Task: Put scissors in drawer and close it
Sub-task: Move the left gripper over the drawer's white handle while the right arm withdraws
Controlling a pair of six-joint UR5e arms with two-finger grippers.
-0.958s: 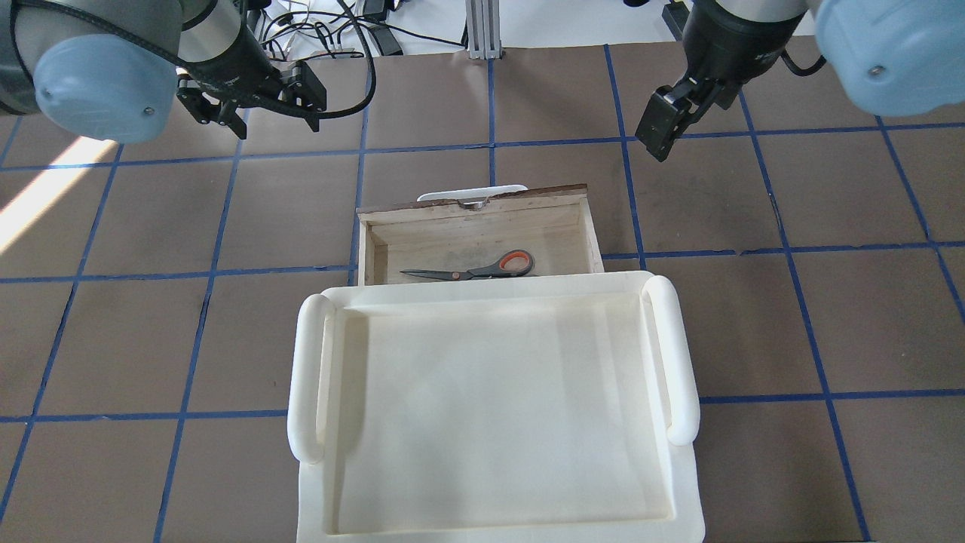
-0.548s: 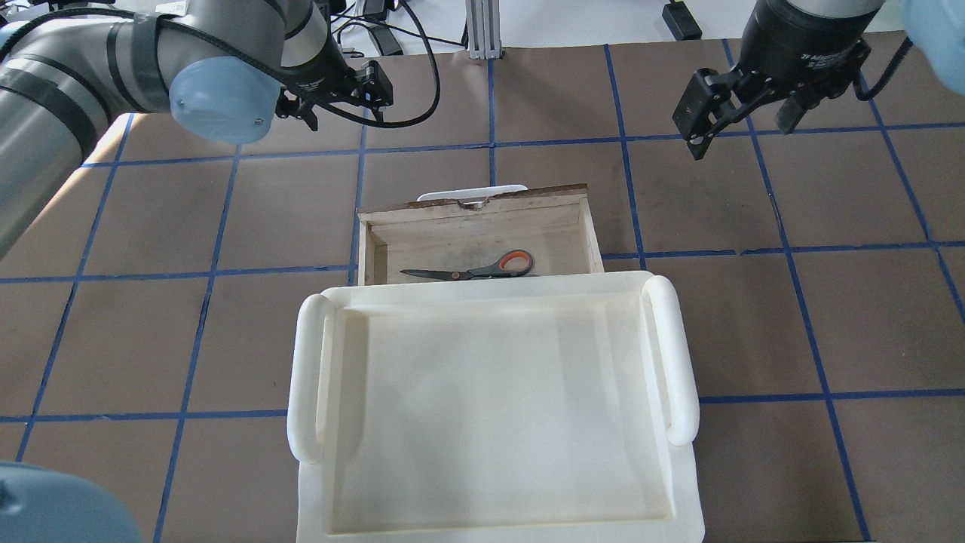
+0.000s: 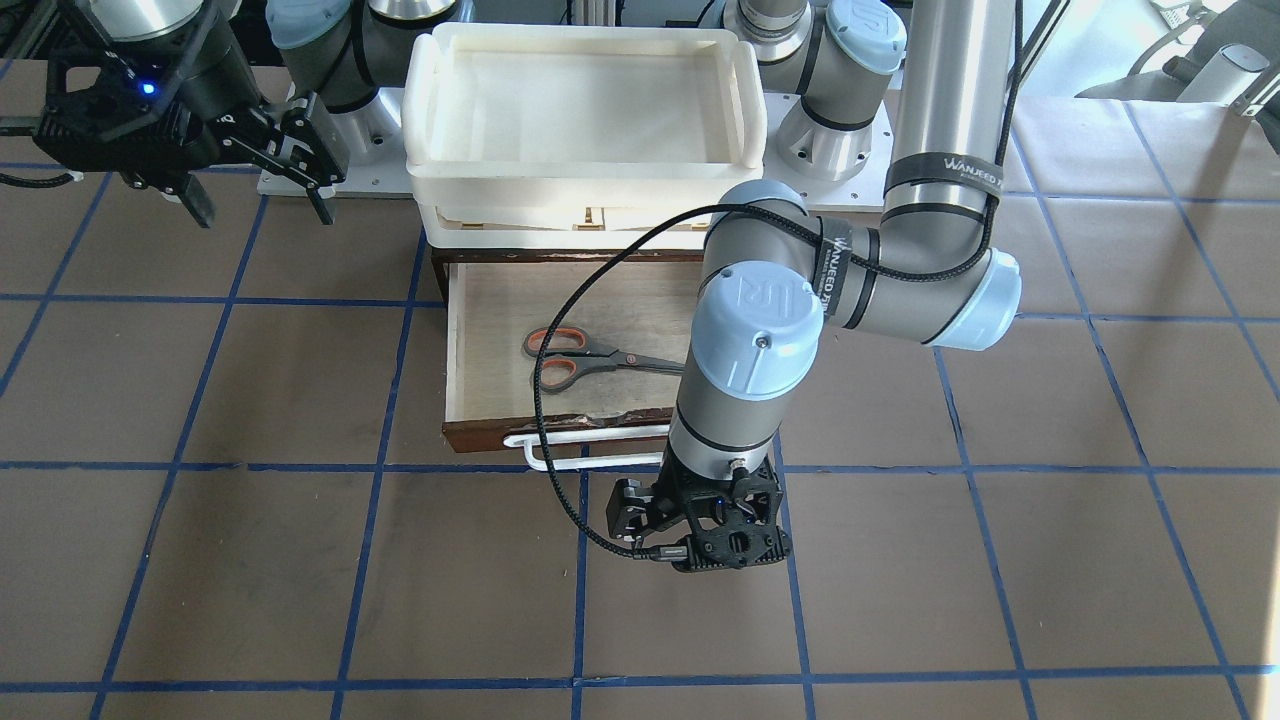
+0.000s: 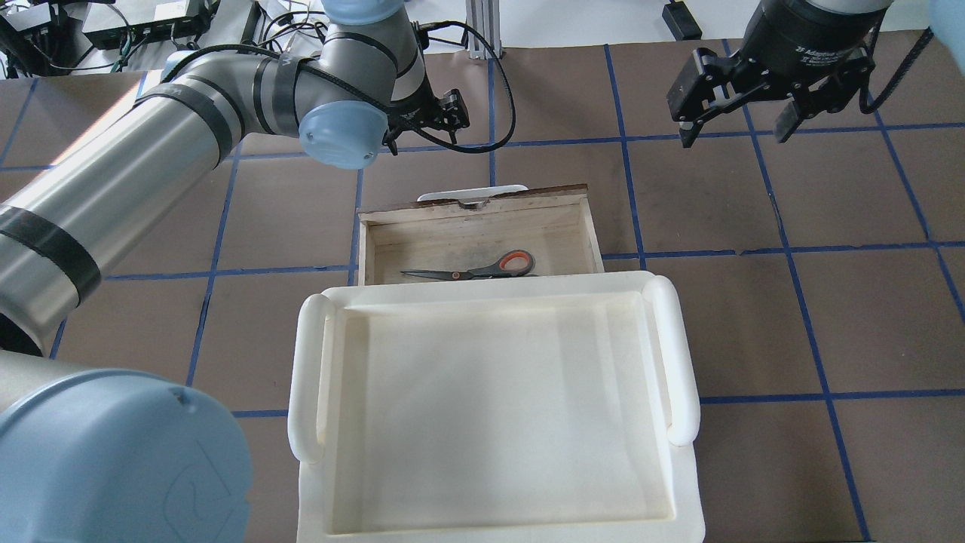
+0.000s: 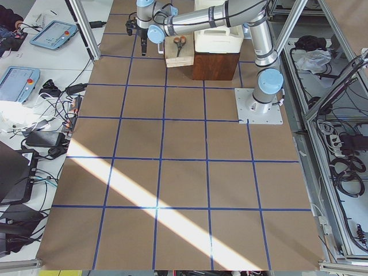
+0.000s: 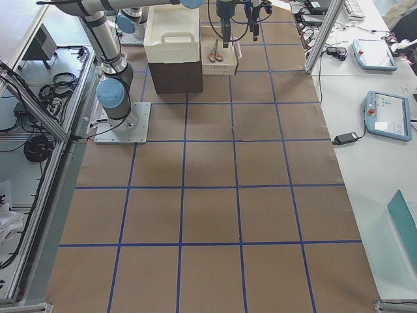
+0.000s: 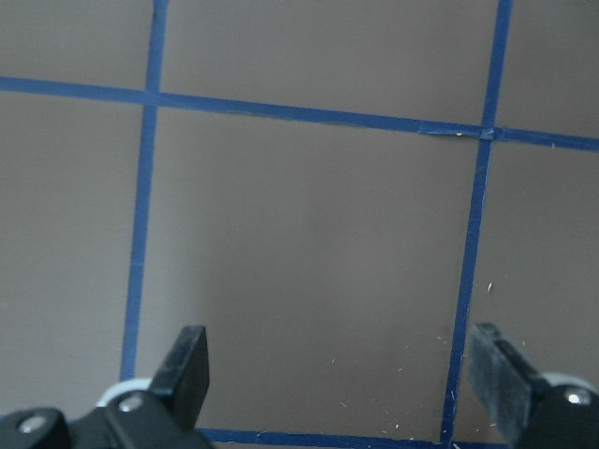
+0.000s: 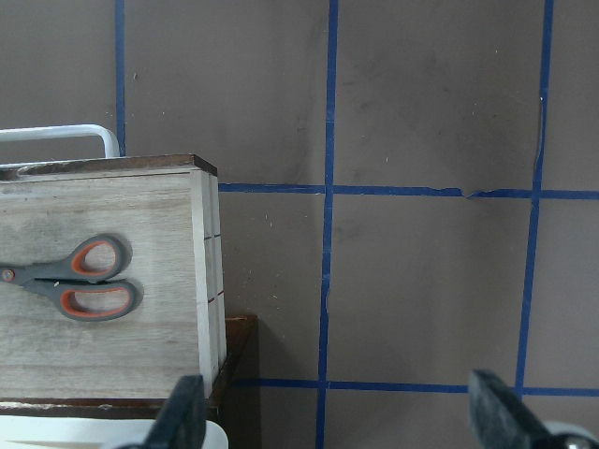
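place: robotics lab | cues: 2 arms (image 3: 935, 90) on taped-grid table (image 6: 208, 215), teach pendants (image 6: 386, 114) (side bench (image 6: 365, 85)), aluminium frame (image 6: 324, 32)

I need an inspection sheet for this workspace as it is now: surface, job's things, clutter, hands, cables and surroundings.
Surface: brown table with a blue tape grid.
Job's things: scissors lie flat inside the drawer, which is open.
Clutter: white tray on the dark box that holds the drawer.
Hands: left hand open, over bare mat in front of the drawer; right hand open, above the table beside the drawer; both hold nothing.
Cables: black cable from the left arm loops over the drawer.
Surroundings: control tablets on the side desks.
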